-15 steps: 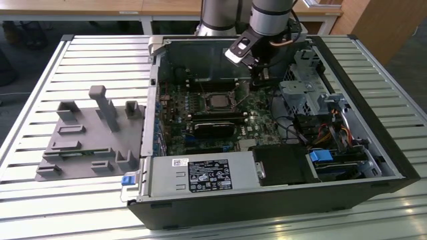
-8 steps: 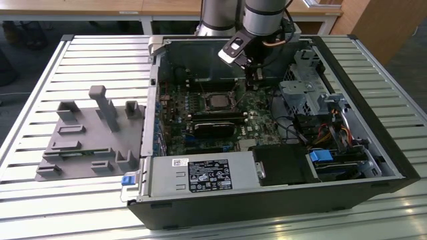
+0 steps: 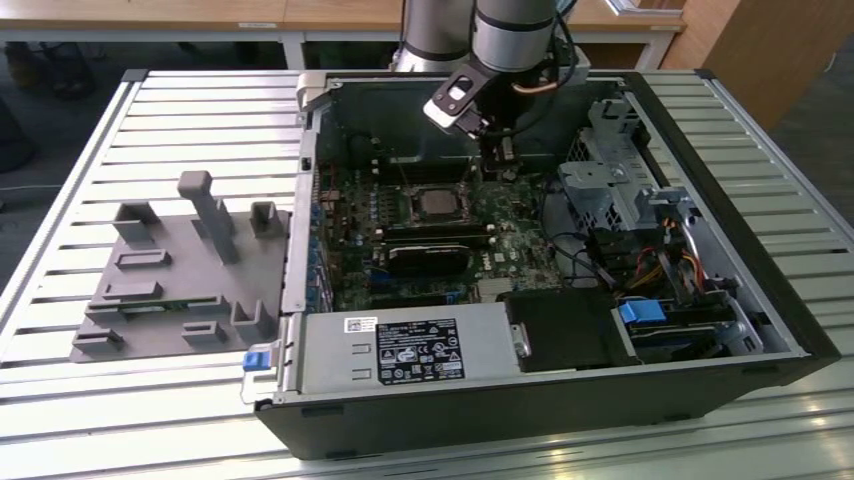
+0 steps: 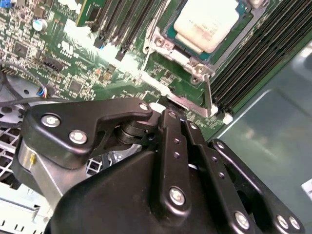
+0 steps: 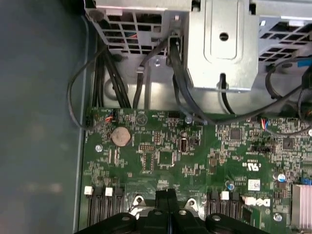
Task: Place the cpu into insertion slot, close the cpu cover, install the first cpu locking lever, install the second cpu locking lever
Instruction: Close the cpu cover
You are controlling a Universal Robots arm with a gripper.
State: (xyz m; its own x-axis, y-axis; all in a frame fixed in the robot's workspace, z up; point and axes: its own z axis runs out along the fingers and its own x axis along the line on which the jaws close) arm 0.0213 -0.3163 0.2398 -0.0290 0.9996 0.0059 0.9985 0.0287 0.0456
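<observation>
The cpu [image 3: 438, 203] [image 4: 207, 22] lies flat in the insertion slot [image 3: 415, 204] in the middle of the green motherboard, its silvery-tan face up. The silvery cpu cover [image 4: 161, 44] frames it. A thin metal locking lever [image 4: 208, 95] runs along one side of the socket towards a metal tab. My gripper [image 3: 505, 155] [image 4: 170, 113] [image 5: 168, 193] hangs inside the case, just beyond the socket on the exterior view's right. Its black fingers [image 5: 164, 196] are pressed together with nothing visible between them, their tips close above the tab at the socket's edge.
The open black computer case [image 3: 747, 300] lies on a slatted table. A power supply box [image 3: 400, 352] sits at its front, a metal drive cage [image 3: 607, 190] and cables on the exterior view's right. Memory slots [image 4: 253, 53] flank the socket. A grey fixture [image 3: 174, 270] stands left.
</observation>
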